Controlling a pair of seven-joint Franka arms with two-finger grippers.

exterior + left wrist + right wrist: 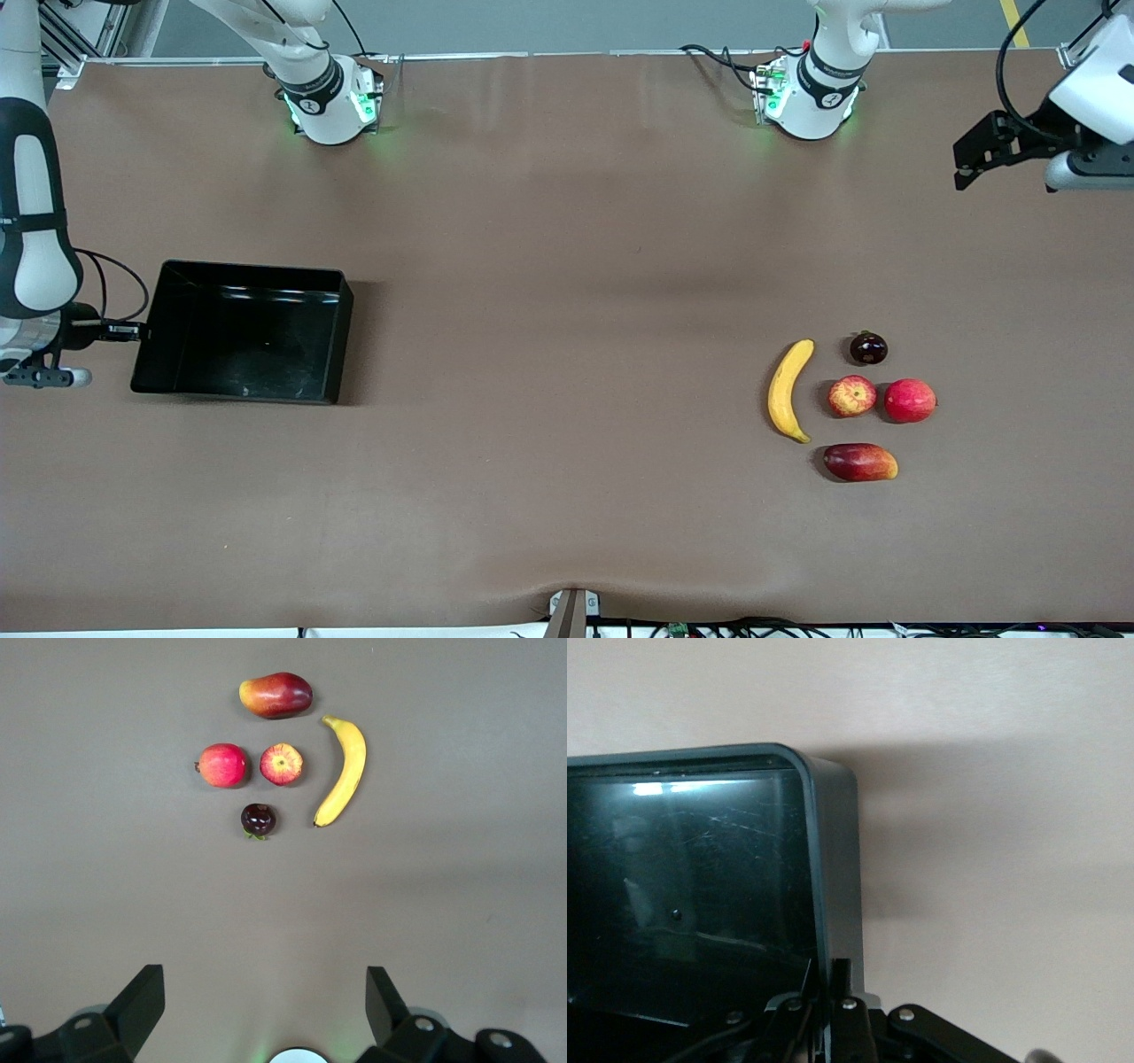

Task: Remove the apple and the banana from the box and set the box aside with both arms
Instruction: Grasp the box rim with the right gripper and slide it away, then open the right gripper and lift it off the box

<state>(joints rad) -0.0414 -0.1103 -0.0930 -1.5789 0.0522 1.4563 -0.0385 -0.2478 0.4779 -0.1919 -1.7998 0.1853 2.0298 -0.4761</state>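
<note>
Fingers, right gripper (826, 1014): seen clamped on the wall of the box (244, 332) at the middle left of the front view, at the right arm's end of the counter (549, 266).
Fingers, left gripper (263, 1010): held wide apart, nothing between them; shown at the upper right of the front view, over bare counter.
Banana (788, 390): laid on the counter at the middle right of the front view.
Apple (851, 396): placed just beside the banana, between it and a red fruit (910, 400).
Mango (860, 462): set nearer the front camera than the apple.
Dark fruit (868, 348): set farther from it.
</note>
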